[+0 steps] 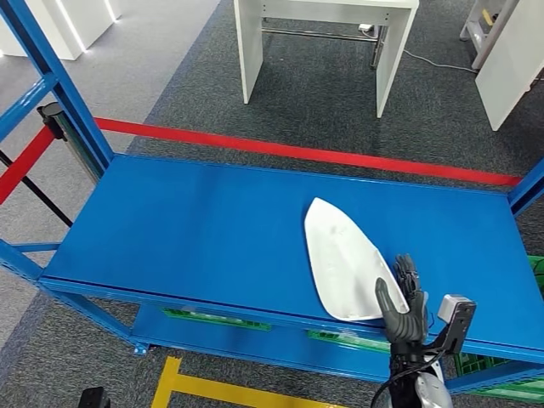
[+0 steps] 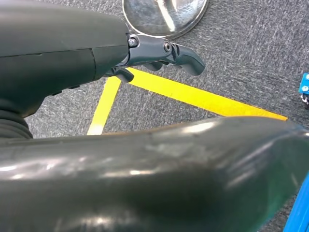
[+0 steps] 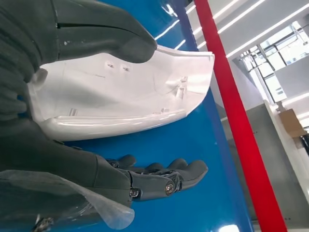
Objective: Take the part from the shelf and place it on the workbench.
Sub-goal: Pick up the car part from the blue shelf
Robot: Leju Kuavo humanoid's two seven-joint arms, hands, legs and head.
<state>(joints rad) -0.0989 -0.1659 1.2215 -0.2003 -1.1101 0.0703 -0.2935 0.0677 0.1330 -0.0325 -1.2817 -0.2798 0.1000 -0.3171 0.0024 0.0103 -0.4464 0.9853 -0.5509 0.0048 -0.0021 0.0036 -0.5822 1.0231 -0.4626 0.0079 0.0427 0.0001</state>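
A white, teardrop-shaped plastic part (image 1: 340, 259) lies flat on the blue shelf (image 1: 192, 229), right of its middle and near the front edge. My right hand (image 1: 404, 306) is at the part's near right end. In the right wrist view the thumb (image 3: 109, 31) lies on the part (image 3: 120, 101), while the fingers (image 3: 164, 176) stretch out straight over the shelf beside it, apart from it. My left hand (image 2: 160, 50) hangs over the grey floor, its fingers loosely extended and holding nothing.
Blue uprights (image 1: 58, 76) stand at the shelf's corners. Green crates (image 1: 532, 374) sit below its right end. Beyond the shelf run a red barrier belt (image 1: 308, 153) and a white table (image 1: 320, 34). Yellow floor tape (image 1: 212, 391) lies in front.
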